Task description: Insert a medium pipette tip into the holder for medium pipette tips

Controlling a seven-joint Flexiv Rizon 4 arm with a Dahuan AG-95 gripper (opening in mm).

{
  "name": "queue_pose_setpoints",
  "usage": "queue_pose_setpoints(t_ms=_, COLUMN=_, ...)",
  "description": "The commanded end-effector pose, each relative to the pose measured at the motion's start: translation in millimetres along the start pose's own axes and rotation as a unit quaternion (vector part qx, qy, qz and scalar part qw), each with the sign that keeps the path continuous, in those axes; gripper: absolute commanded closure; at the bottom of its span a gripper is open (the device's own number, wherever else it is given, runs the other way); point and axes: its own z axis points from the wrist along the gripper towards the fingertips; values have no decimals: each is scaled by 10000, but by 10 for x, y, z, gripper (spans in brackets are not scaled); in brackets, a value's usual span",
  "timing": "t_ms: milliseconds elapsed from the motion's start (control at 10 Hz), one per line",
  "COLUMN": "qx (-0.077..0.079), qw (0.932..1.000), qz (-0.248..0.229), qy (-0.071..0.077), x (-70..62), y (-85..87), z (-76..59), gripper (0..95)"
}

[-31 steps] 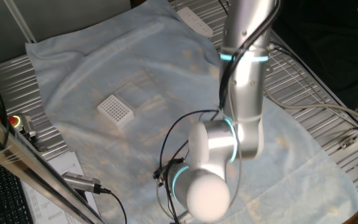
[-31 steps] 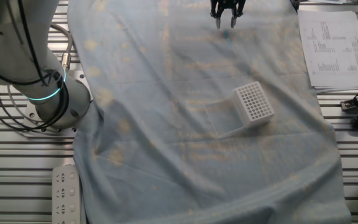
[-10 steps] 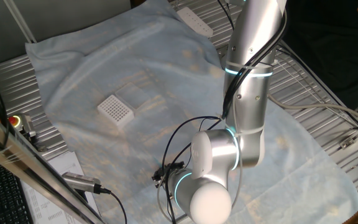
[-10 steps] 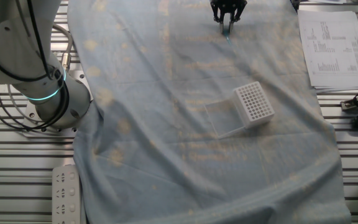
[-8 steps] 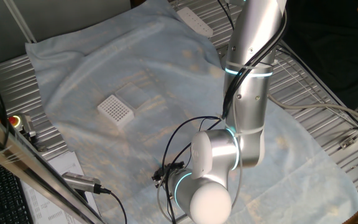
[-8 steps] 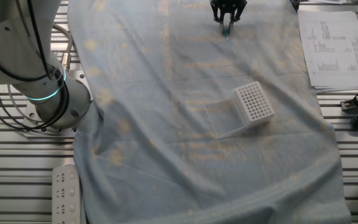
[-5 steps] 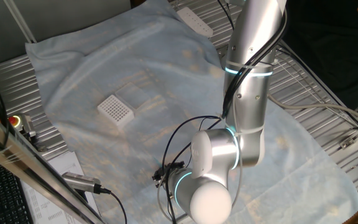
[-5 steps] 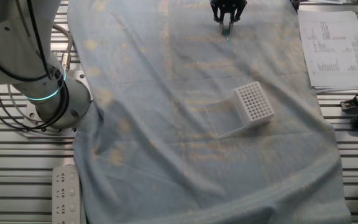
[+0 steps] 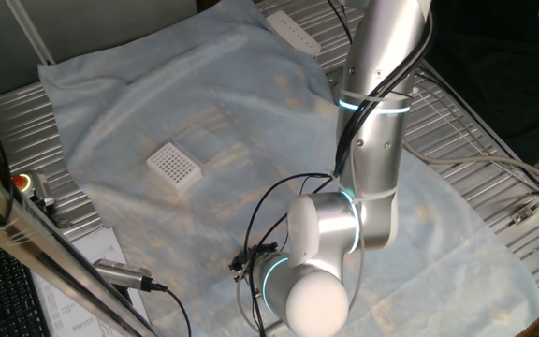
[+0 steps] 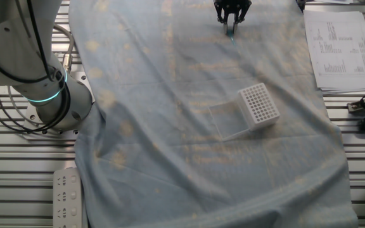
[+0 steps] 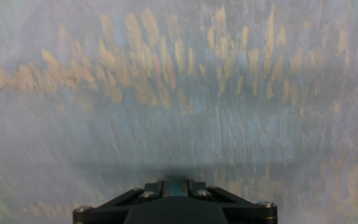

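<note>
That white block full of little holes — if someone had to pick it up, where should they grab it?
Likely by two opposite side walls of the holder, coming down from above. It sits flat on the cloth, its sides look straight and bare, and the hole-filled top offers no grip. A clear lid-like sheet adjoins one side, so choose the other pair.

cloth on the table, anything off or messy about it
The cloth lies rumpled, with long creases and yellowish stains across it. The white holder sits skewed on it beside a clear square lid. Nothing looks spilled or broken.
</note>
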Motion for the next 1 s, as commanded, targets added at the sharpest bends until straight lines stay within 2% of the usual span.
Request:
queue_pose_setpoints(t_ms=100, qx=3, qw=10000, qz=10, qy=-19, x=0, y=0, z=0, gripper=760)
queue_pose_setpoints(t_ms=600, qx=4, qw=10000, qz=2, qy=24, x=1, y=0, z=0, gripper=760)
queue_pose_setpoints(t_ms=1000, qx=7, qw=9999, qz=18, qy=139, x=8, y=-1, z=2, gripper=760)
